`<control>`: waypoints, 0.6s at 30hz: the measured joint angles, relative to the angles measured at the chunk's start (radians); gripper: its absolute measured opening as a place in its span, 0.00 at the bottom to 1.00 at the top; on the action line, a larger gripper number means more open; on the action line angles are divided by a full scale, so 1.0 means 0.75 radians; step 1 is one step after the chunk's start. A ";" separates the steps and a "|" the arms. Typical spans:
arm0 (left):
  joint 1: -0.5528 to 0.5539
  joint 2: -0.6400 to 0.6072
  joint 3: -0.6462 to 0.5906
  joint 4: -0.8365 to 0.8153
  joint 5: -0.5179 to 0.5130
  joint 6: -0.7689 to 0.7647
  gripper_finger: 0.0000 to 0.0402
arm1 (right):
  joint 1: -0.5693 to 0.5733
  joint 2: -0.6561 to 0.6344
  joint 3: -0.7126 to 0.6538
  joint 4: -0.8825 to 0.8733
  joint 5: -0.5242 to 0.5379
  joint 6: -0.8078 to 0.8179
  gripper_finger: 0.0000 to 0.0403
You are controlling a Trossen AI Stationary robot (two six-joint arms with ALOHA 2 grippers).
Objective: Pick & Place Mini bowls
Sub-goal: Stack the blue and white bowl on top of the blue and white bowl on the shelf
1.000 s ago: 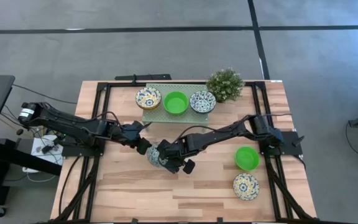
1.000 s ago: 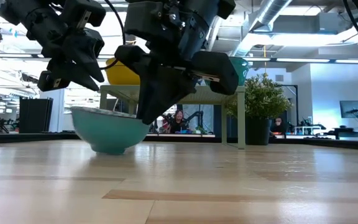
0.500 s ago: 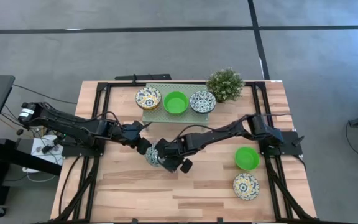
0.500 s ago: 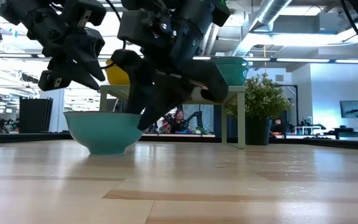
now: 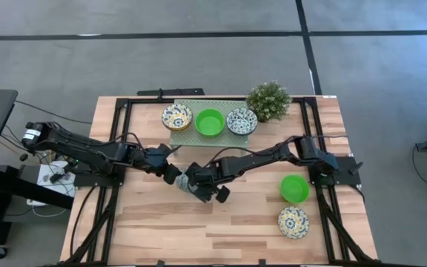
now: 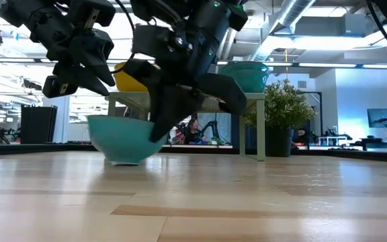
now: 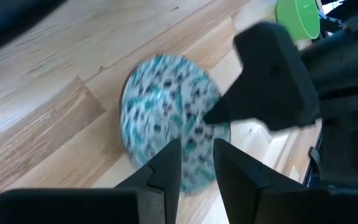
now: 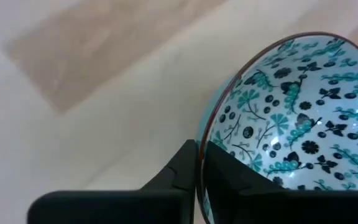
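Note:
A white mini bowl with a teal floral pattern (image 5: 184,182) sits at the table's middle and shows teal from the side in the low view (image 6: 123,138). My right gripper (image 5: 193,183) is shut on it. My left gripper (image 5: 171,175) hovers just left of the bowl, above it (image 6: 79,77), its fingers a little apart and touching nothing (image 7: 197,165). On the far green mat (image 5: 191,137) stand a yellow-blue bowl (image 5: 176,117), a plain green bowl (image 5: 209,122) and a blue-patterned bowl (image 5: 242,122). My right gripper pinches the bowl's rim (image 8: 201,134), one finger inside the bowl and one (image 8: 182,168) outside. The fingers come from above, slanting in from the table's right. The bowl hangs tilted in the hold, its foot (image 6: 123,161) at or just above the table; which, I cannot tell.
A potted plant (image 5: 268,100) stands at the far right of the mat. Near the right edge lie a green bowl (image 5: 294,188) and a patterned bowl (image 5: 293,222). Bare wood stretches along the near side (image 5: 199,230). Both arms crowd the table's middle.
My right gripper has shifted slightly toward the far edge and turned, keeping its hold on the rim. The bowl has moved and tipped with it, staying close to the table top.

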 joint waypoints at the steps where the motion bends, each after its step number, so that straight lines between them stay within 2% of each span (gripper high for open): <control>1: 0.000 0.000 0.000 0.000 0.000 0.003 0.23 | 0.004 -0.013 -0.001 -0.051 0.030 0.001 0.05; 5: 0.000 0.000 0.000 0.001 0.000 0.090 0.23 | 0.026 -0.084 -0.001 -0.197 0.081 0.031 0.02; 10: -0.002 0.000 0.000 0.022 0.000 0.132 0.23 | 0.039 -0.226 -0.001 -0.306 0.067 0.169 0.03; 18: -0.078 0.000 0.000 0.100 -0.002 0.373 0.23 | 0.053 -0.506 0.001 -0.532 0.049 0.390 0.02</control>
